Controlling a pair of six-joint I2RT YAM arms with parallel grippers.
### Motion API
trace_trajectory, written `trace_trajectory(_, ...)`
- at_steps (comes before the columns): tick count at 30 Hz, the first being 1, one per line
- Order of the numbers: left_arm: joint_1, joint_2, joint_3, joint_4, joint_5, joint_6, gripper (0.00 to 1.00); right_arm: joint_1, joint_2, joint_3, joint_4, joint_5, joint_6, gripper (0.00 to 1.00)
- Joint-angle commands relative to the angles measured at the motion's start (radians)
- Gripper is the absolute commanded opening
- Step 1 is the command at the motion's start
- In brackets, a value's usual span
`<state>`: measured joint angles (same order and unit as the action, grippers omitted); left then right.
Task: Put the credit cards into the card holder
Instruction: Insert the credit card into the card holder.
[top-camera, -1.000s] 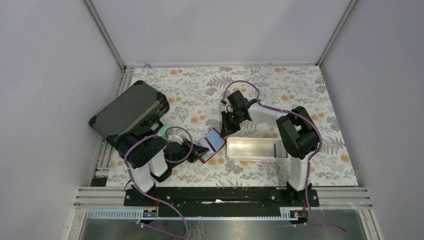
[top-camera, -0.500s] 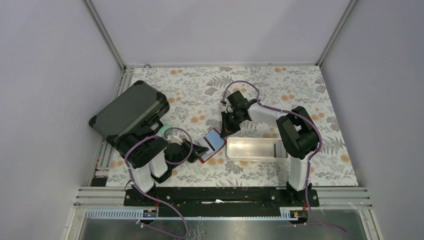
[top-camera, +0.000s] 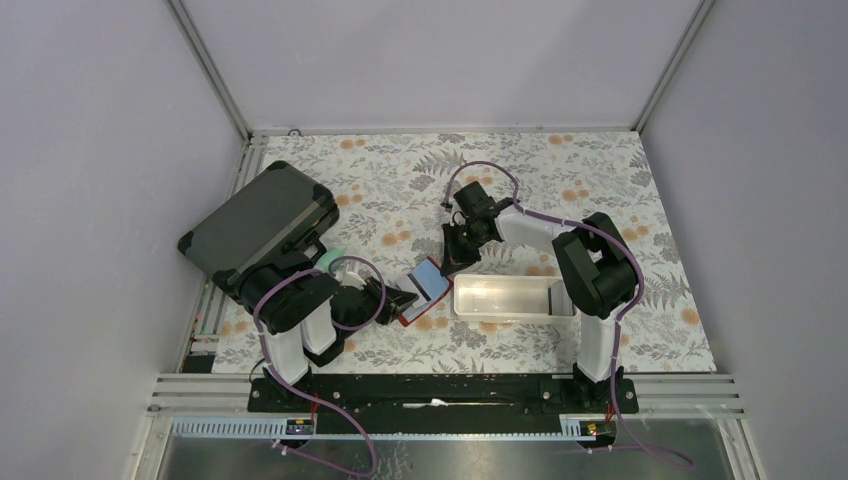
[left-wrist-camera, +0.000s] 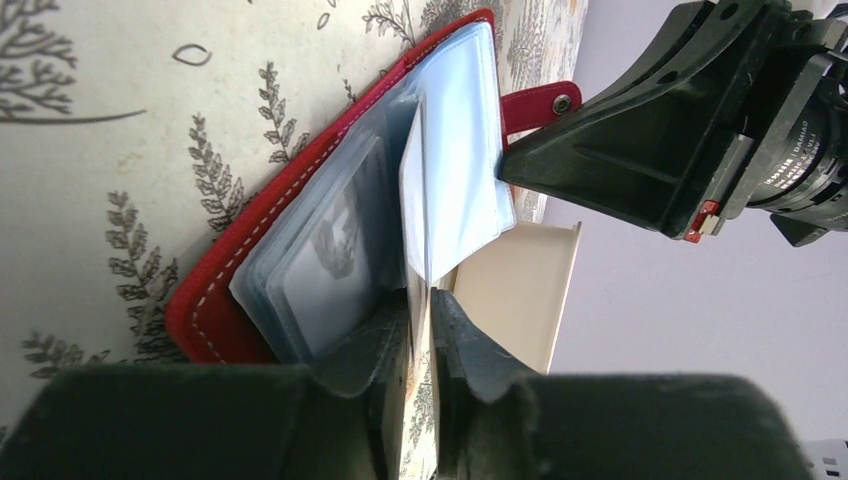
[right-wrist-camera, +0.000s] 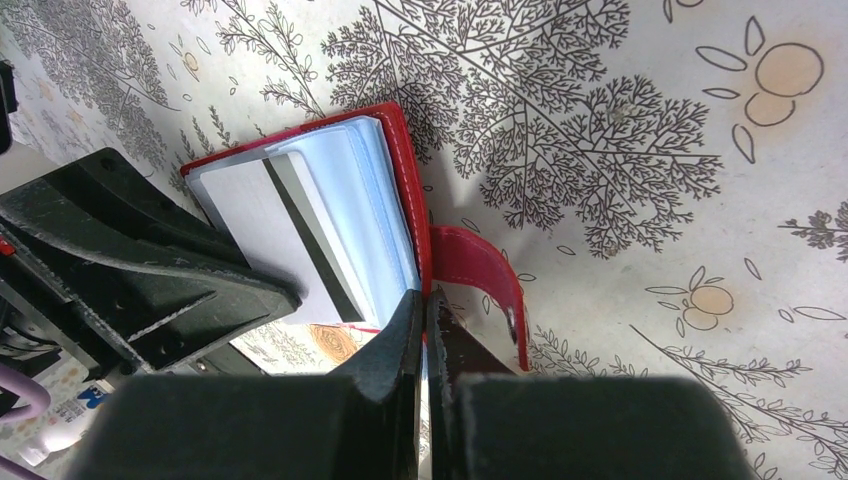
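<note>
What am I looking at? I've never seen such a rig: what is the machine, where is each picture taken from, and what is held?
Two robot arms, left and right, are bolted at the near edge of a flowered table. The wide picture looks down from above; the other two come from a camera on each wrist. On the table lie a grey case, a white tray and an open red wallet. The left gripper sits at the edge of a card among the wallet's sleeves; whether it pinches the card I cannot tell. The right gripper is shut, its tip against the wallet by the strap.
</note>
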<state>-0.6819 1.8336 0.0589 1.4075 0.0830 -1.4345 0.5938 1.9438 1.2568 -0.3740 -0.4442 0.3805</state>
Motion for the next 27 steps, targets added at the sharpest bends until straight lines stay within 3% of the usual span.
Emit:
trace_trajectory(1,-0.003,0.01,-0.018,-0.005,-0.026,0.013,0.2,0.023,-0.015,0.029,-0.041,-0.007,-0.016,0.0)
trace_trajectory(5,-0.003,-0.007,-0.016,-0.027,-0.018,0.01,0.32,0.024,-0.017,0.029,-0.045,-0.008,-0.019,0.0)
trace_trajectory(14,-0.003,-0.079,-0.015,-0.159,-0.017,0.001,0.39,0.026,-0.02,0.03,-0.047,-0.008,-0.022,0.0)
trace_trajectory(27,-0.004,-0.342,0.123,-0.772,-0.032,0.114,0.57,0.029,-0.021,0.038,-0.058,-0.005,-0.033,0.0)
